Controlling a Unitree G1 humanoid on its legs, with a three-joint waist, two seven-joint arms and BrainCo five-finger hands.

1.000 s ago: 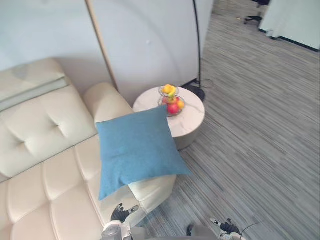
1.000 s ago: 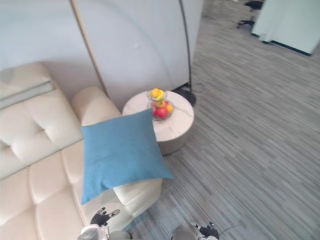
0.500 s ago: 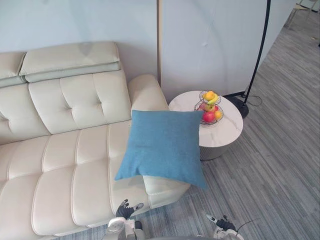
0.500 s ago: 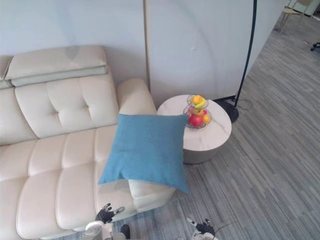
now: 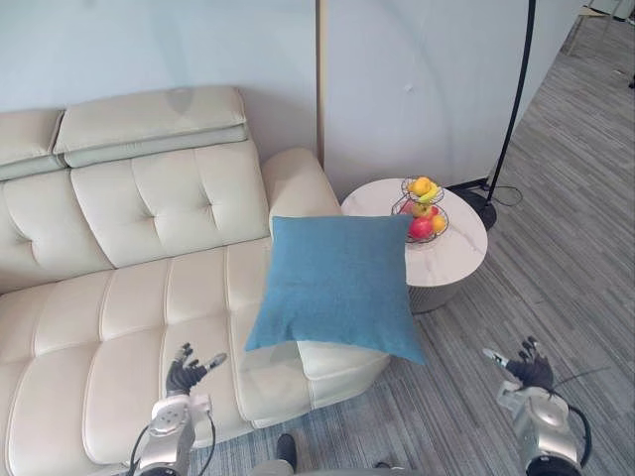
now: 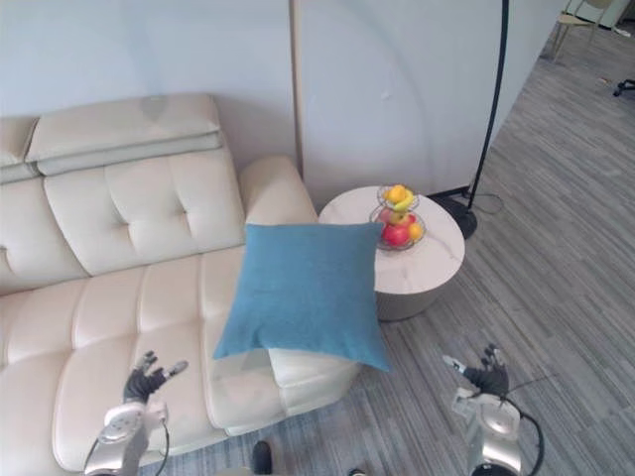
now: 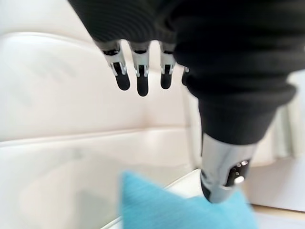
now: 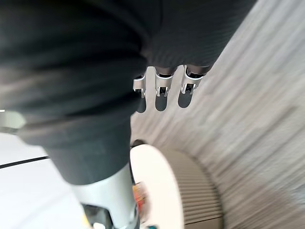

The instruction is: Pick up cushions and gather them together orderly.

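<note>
Cushion (image 5: 337, 283): plain teal-blue, no print. Sofa (image 5: 129, 288): cream, button-tufted back, seams in squares. Table (image 5: 456, 253): white top, pale ribbed side. Fruit (image 5: 421, 226): red, orange, yellow. Floor (image 5: 566, 268): grey carpet w/ thin light/dark stripes. Lamp pole (image 5: 511, 99): black. Wall (image 5: 149, 40): pale blue-grey, w/ tan strip (image 5: 320, 79). Left hand (image 5: 185, 375) & right hand (image 5: 528, 367): silver, dark tips.
</note>
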